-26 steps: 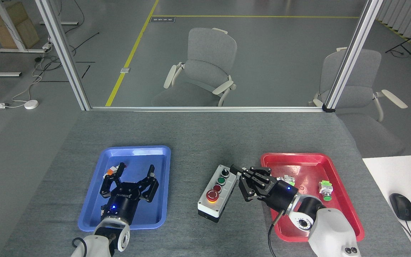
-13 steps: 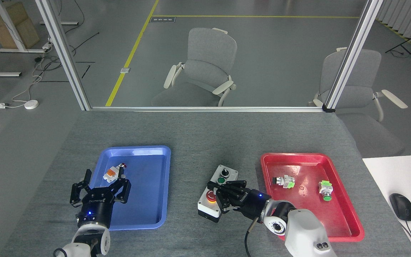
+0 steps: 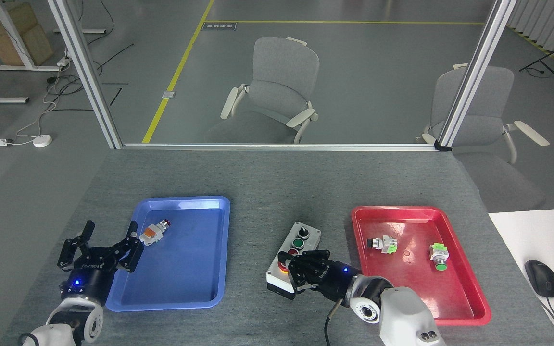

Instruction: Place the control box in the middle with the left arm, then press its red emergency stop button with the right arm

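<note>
Grey felt covers the worktop (image 3: 267, 182), whose far edge meets an aluminium frame rail across the middle of the frame. Its upper quarter lies bare, and an open strip of felt runs between the two trays.

The control box (image 3: 292, 262) sits slightly right of the frame's centre, between the blue tray (image 3: 181, 254) and the red tray (image 3: 421, 264), touching neither, its long side angled toward the upper right. The right end effector (image 3: 301, 271) lies over the box's near end, fingers (image 3: 306, 264) drawn close together on top of the red emergency stop button (image 3: 282, 267), of which only a sliver of red and yellow shows. Half a second ago more of that button was visible and the end effector was a little higher in the frame; a second ago it was beside the box's far end, next to the red tray.

The left end effector (image 3: 106, 245) is spread wide and holds nothing, at the blue tray's left rim. Over the past second it has pulled from inside the tray toward the lower left.

In the blue tray lies a white-and-orange switch part (image 3: 154, 231), close to the left fingertips. The red tray holds a green-and-silver switch part (image 3: 382, 244) and another green switch part (image 3: 439, 255), well apart.
</note>
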{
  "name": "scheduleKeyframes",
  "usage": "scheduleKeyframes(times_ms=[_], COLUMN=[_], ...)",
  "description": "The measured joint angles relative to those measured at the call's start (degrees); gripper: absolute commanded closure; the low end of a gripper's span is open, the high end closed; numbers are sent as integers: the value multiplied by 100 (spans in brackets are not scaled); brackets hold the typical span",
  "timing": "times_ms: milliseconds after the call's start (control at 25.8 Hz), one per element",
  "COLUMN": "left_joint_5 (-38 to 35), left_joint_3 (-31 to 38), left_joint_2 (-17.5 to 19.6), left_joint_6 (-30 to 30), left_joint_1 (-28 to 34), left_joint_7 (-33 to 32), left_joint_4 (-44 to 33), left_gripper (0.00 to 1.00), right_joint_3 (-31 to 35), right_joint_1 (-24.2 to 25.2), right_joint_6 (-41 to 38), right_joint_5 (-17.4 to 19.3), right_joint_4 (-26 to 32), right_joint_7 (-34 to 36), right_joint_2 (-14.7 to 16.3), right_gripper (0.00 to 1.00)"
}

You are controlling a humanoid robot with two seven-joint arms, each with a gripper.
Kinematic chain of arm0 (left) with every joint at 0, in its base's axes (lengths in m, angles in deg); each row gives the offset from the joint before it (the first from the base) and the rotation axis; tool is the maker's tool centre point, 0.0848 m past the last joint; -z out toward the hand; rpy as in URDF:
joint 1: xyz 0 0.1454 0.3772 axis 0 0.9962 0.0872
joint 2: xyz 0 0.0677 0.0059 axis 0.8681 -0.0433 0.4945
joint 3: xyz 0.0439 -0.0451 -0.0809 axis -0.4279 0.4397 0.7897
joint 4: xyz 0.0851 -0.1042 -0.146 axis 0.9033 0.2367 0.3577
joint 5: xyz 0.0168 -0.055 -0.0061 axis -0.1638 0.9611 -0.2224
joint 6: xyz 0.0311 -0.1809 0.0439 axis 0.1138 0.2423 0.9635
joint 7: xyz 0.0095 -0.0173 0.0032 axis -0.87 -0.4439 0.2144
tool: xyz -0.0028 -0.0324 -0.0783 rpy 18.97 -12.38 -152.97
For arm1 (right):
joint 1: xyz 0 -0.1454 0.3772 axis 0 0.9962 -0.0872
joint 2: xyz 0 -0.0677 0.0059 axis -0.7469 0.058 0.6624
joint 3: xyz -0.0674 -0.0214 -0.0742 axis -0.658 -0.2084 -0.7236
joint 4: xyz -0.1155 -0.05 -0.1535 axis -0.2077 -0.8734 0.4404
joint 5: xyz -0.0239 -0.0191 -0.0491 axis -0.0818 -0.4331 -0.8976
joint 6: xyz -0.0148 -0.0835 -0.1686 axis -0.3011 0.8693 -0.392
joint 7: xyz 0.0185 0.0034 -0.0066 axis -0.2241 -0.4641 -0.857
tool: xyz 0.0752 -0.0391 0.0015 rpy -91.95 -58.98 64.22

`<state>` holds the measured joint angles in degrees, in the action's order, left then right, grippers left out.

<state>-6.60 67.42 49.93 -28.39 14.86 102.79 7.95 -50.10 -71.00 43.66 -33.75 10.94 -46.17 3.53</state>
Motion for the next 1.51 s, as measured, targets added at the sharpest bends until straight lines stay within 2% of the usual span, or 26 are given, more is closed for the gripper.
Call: scheduleKeyframes(times_ms=[116,232,348,619,735,852,890,929,968,1006,1123,1277,1432,1510], left_joint_5=[-24,-26,-19,-10,-18,-19,-19,-19,-18,-16,-10,-6,-13,-38], left_joint_3=[104,139,151,155,149,153,153,153,153,154,154,154,153,146], left_joint_2=[63,76,79,5,-88,-155,-181,-210,-230,-245,-275,-346,-449,-519], left_joint_6=[-442,-560,-594,-349,-203,-141,-132,-130,-130,-125,-117,-113,-104,-104], left_joint_1=[-11,-12,-13,-7,-3,7,9,11,15,15,20,32,75,96], left_joint_7=[-5,-17,-29,-113,-136,-147,-147,-150,-150,-150,-150,-155,-191,-251], left_joint_4=[75,97,104,51,-18,-86,-109,-136,-161,-191,-270,-348,-379,-391], left_gripper=[1,1,1,1,1,1,1,1,1,1,2,1,1,2], right_joint_3=[-8,-23,-91,-285,-224,116,305,548,773,1036,1576,1937,2256,2320], right_joint_1=[9,8,3,11,2,-64,-91,-141,-208,-263,-371,-458,-471,-438], right_joint_6=[27,36,44,109,143,171,216,219,182,163,131,181,611,1082], right_joint_5=[-61,-97,-142,-298,-260,-2,149,327,502,708,1255,1820,1952,1797], right_joint_4=[-88,-187,-309,-568,-562,-485,-447,-377,-309,-243,-83,17,39,38], right_joint_7=[28,117,161,907,928,349,154,130,127,128,77,156,341,347], right_joint_2=[-1,-5,-6,-39,-48,-50,-44,-40,-41,-41,-40,-6,73,162], right_gripper=[100,100,100,100,100,99,93,79,43,0,0,0,0,0])
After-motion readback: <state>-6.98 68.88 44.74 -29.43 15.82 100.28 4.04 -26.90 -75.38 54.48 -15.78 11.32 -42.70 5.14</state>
